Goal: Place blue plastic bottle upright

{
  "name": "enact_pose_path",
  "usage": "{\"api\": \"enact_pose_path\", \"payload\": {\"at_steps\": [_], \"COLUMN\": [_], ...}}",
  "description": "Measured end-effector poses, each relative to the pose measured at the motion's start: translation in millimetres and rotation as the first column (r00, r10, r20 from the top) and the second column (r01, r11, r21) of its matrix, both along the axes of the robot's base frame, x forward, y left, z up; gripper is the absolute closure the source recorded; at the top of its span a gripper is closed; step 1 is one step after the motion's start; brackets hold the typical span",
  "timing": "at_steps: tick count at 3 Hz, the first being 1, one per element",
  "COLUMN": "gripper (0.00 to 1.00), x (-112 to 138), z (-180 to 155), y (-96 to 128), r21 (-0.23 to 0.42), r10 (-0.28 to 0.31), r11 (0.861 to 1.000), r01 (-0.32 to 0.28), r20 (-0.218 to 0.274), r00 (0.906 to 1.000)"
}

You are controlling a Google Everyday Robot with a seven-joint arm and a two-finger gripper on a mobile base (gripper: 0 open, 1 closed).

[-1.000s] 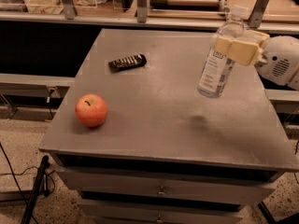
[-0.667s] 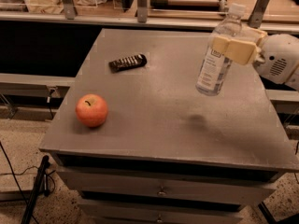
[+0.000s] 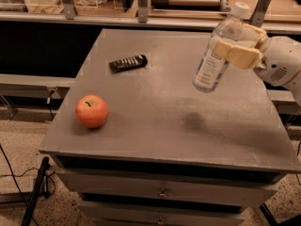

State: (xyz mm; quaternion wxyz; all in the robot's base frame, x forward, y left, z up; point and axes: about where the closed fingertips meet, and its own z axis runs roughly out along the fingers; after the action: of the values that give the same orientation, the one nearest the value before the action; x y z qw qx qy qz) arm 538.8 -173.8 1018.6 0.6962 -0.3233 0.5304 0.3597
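Grey table (image 3: pixel 155 140): apple (image 3: pixel 92 111) near front left, dark remote (image 3: pixel 128 63) toward back left, both well apart from blue plastic bottle (image 3: pixel 212 65). Gripper (image 3: pixel 231 40) over right side, clamped around bottle's upper half. Bottle held off the surface, tilted, white cap uppermost, faint shadow beneath

**Bottle Held Above Tabletop**

The hand (image 3: pixel 231 40) is at the right side of the view, over the right rear part of the tabletop (image 3: pixel 155 131). Its two cream fingers (image 3: pixel 237 55) clamp the bottle (image 3: pixel 207 72) around the upper body. The bottle is tilted, white cap up and to the right, base down and to the left, clear of the surface. A faint shadow (image 3: pixel 194 121) lies beneath it. An apple (image 3: pixel 91 111) rests near the front left edge. A dark bar (image 3: pixel 128 62) lies further back, well apart from both.
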Motion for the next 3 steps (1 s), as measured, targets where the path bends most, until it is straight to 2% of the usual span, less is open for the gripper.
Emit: {"api": "enact_pose_path", "payload": {"at_steps": [1,2,3], "gripper": [1.0,1.0,1.0], "x": [-7,-10,-9], "z": [3,-4,-19], "y": [6,11,18], "r21": [-0.093,-0.162,-0.186], "r10": [0.036,0.069,0.123], "r11": [0.995,0.986,0.977], "r01": [-0.025,-0.043,-0.104], "r20": [0.119,0.16,0.094], "r00": [0.9923,0.9847,0.9879]}}
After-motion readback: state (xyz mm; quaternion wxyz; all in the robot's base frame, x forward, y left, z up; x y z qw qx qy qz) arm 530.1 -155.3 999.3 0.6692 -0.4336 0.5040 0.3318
